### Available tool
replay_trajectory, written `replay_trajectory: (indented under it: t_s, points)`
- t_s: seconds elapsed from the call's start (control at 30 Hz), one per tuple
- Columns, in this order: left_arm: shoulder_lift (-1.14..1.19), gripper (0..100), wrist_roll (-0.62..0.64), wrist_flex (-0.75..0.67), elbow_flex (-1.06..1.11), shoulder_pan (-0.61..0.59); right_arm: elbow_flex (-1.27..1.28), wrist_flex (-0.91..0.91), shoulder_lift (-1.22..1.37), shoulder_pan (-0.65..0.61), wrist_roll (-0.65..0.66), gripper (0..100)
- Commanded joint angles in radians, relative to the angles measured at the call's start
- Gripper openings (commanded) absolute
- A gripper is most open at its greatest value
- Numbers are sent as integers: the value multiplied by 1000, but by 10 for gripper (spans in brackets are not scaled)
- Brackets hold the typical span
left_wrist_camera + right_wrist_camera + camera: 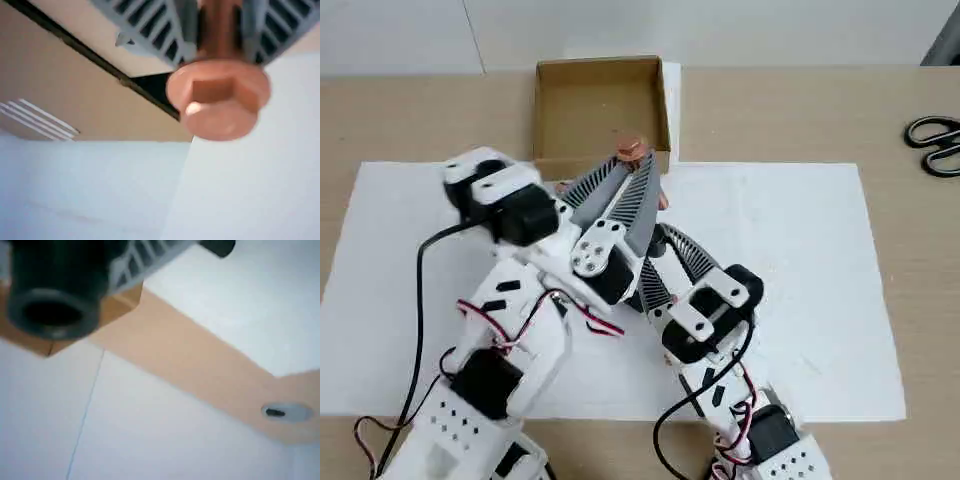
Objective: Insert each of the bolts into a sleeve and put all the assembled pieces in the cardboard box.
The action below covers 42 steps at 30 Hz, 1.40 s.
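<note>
Pinching the copper bolt (218, 97) by its shank in the left claw (633, 165), flanged head poking out past the fingertips. Hangs right at the near wall of the cardboard box (546, 110). Clasps in the right claw (655, 248) what looks like a black sleeve (50, 310), open end outward, nearer me than the bolt, above the white paper (790, 270) on the surface (820, 110).

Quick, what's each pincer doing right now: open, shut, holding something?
Left pincer: shut on a copper bolt.
Right pincer: shut on a black sleeve.
</note>
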Motion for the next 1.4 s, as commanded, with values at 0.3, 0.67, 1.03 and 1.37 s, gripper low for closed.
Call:
replay_trajectory:
  t_s: [0.3, 0.67, 1.03, 1.37]
  points:
    - [-6, 6, -9, 3, 35, 6, 6, 5, -10, 68, 6, 5]
    - [-11, 6, -147, -3, 137, 78, 6, 4, -10, 67, 5, 5]
    - [-11, 6, -226, 2, 143, 124, 6, 4, -10, 70, 5, 5]
    - [-12, 249, -298, 222, 120, 104, 6, 4, -10, 71, 5, 5]
